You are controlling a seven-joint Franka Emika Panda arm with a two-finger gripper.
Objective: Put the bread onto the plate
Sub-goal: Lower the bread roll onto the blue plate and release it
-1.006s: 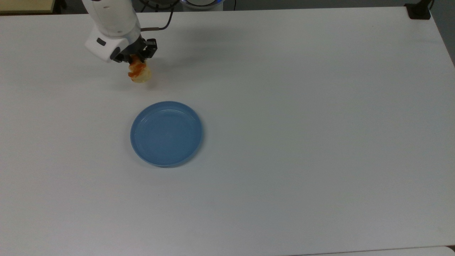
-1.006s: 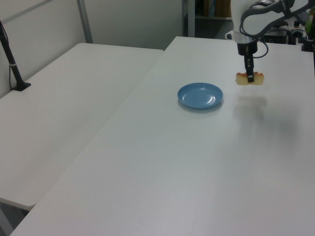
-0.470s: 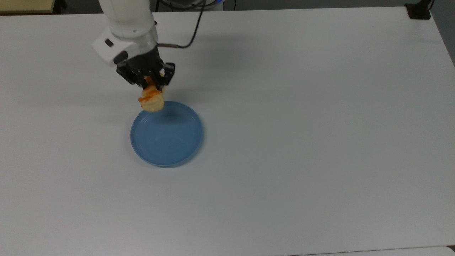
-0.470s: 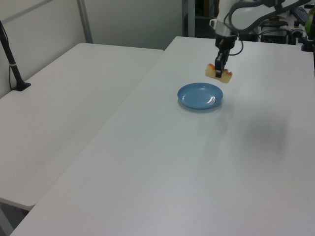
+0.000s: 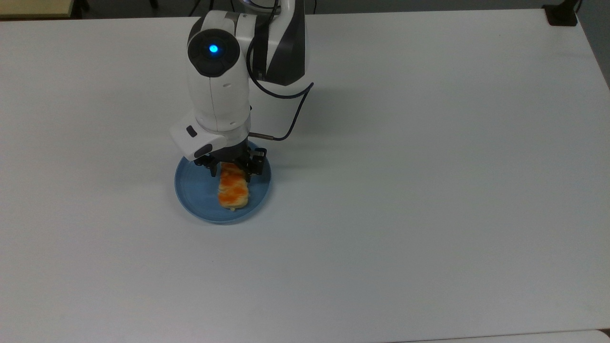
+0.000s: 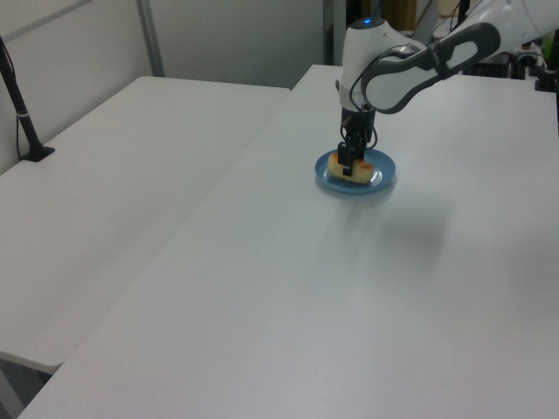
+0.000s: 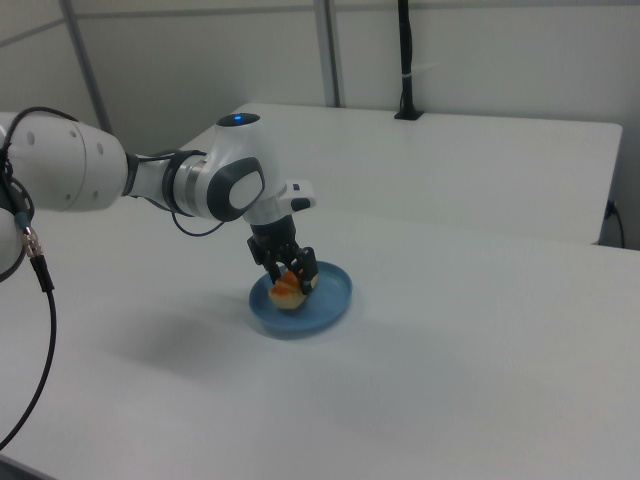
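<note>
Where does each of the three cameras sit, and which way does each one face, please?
Top view: overhead, looking down; the arm enters from the top edge, gripper on the bread.
Left view: raised, looking along the table; arm at far end.
Right view: raised at the opposite side; arm enters from the right view's left.
All three views share the plate under the bread.

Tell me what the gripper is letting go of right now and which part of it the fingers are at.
The gripper is letting go of the bread, with the fingers at its sides at the end nearest the arm, over the plate.
</note>
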